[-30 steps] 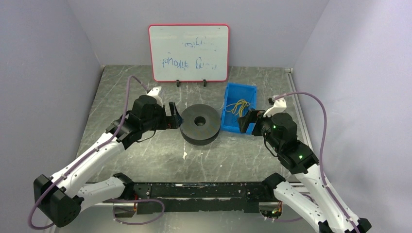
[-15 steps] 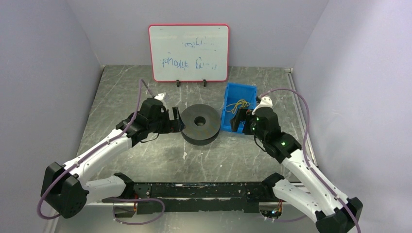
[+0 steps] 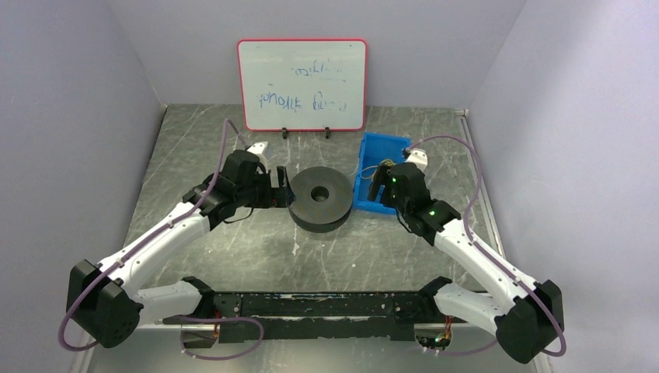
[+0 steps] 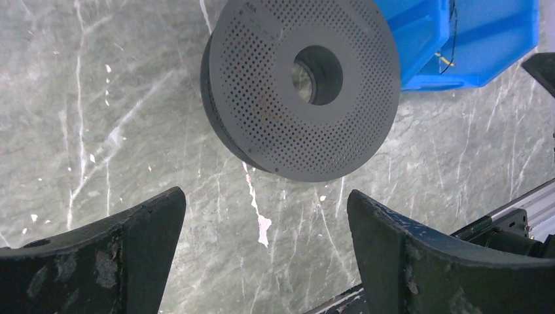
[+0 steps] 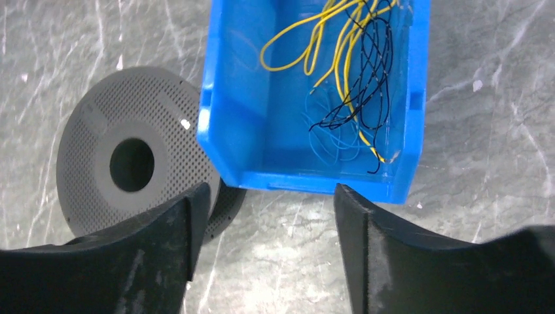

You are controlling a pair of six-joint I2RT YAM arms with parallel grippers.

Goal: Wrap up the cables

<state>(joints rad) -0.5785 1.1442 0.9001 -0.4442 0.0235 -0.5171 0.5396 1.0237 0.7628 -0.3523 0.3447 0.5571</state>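
The cables are thin yellow strands lying loose in the blue bin, tangled with thin black wires. In the top view the cables barely show behind my right wrist. A dark grey perforated spool lies flat left of the bin. My right gripper hovers open just before the bin's near end wall, with nothing between its fingers. Close to the spool's left side, my left gripper is also open and empty, with the spool ahead of it.
A red-framed whiteboard stands at the back of the marbled table. Grey walls close in on three sides. A black rail runs along the near edge between the arm bases.
My right gripper has swung left and forward from the bin's near right corner to its near end. The left arm has barely shifted beside the spool.
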